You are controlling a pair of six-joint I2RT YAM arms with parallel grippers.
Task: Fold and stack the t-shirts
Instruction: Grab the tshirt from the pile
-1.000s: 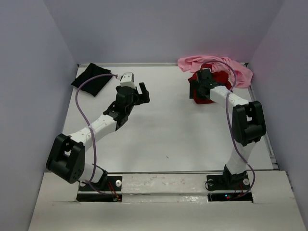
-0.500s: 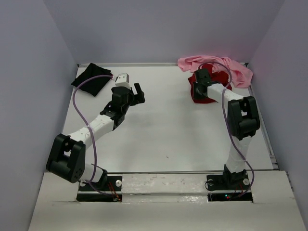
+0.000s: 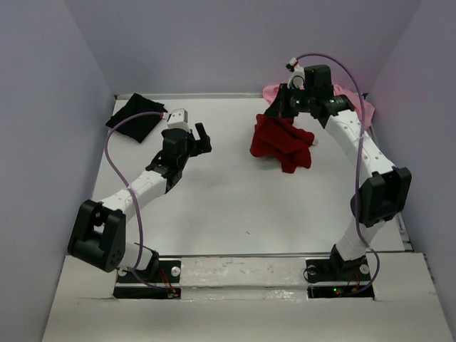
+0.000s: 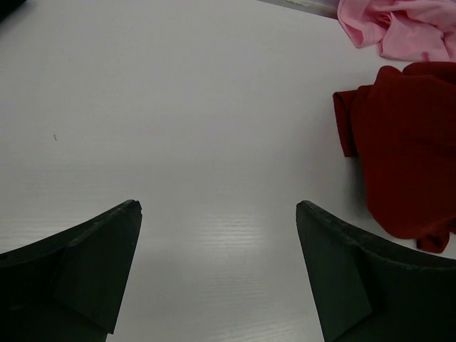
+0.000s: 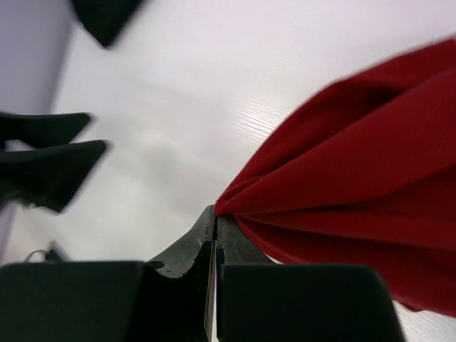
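At one o'clock on the table (image 3: 235,206): dark red t-shirt (image 3: 281,139), one edge pinched in the closed right gripper (image 5: 215,215), hanging bunched, probably raised to part it from the pink t-shirt (image 3: 356,103). Left gripper (image 4: 217,206), jaws wide, empty, at its nine o'clock. Black t-shirt (image 3: 135,116) at ten o'clock.

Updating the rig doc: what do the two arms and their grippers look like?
Both arms match: white links on the left arm and right arm, bulky black joint housings, a purple cable looped along each. The left gripper and right gripper have black wedge-shaped fingers. No markings legible.
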